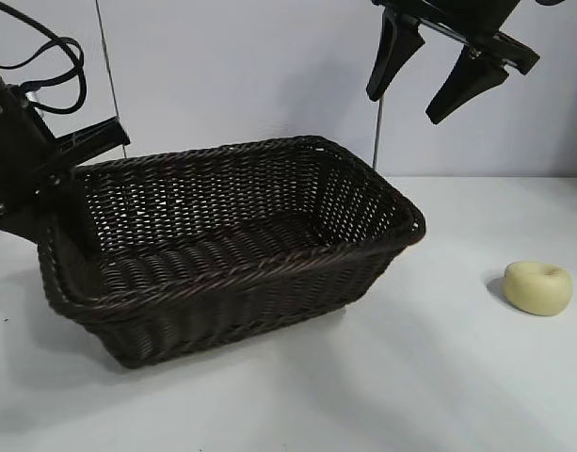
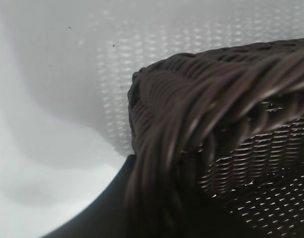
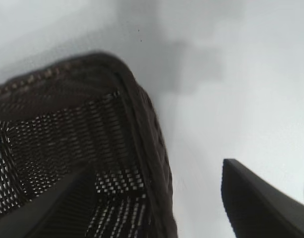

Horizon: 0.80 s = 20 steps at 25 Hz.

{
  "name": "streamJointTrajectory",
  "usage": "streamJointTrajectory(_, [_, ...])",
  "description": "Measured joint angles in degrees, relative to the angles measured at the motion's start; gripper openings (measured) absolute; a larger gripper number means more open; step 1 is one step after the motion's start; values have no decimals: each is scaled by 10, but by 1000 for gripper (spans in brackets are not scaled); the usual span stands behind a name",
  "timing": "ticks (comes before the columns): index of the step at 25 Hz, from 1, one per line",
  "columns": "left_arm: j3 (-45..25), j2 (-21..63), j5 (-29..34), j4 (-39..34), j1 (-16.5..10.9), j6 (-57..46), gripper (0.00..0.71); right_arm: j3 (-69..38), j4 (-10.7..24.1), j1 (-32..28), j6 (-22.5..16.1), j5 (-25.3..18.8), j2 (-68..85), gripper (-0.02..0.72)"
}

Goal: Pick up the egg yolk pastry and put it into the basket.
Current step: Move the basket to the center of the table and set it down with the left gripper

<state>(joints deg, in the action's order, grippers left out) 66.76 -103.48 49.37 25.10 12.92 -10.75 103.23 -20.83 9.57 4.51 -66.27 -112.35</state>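
The egg yolk pastry, a small pale yellow puck with a dimple, lies on the white table to the right of the basket and apart from it. The basket, dark brown wicker, stands left of centre with nothing in it. My left gripper is at the basket's left end, one finger inside and one outside, closed on the braided rim. My right gripper hangs open and empty high above the basket's right end; the rim shows in its wrist view between the two fingers. The pastry does not show clearly in either wrist view.
The white table runs out in front of and to the right of the basket. A pale wall stands behind. A thin vertical rod rises behind the basket's right end.
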Motion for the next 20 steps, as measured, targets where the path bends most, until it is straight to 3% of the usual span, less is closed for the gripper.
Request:
streamJointTrajectory(10, [76, 0, 52, -17, 0, 58, 105, 0, 0, 0, 0, 0, 0, 519])
streamJointTrajectory(20, [84, 0, 68, -20, 0, 73, 105, 0, -1, 0, 0, -2, 0, 519])
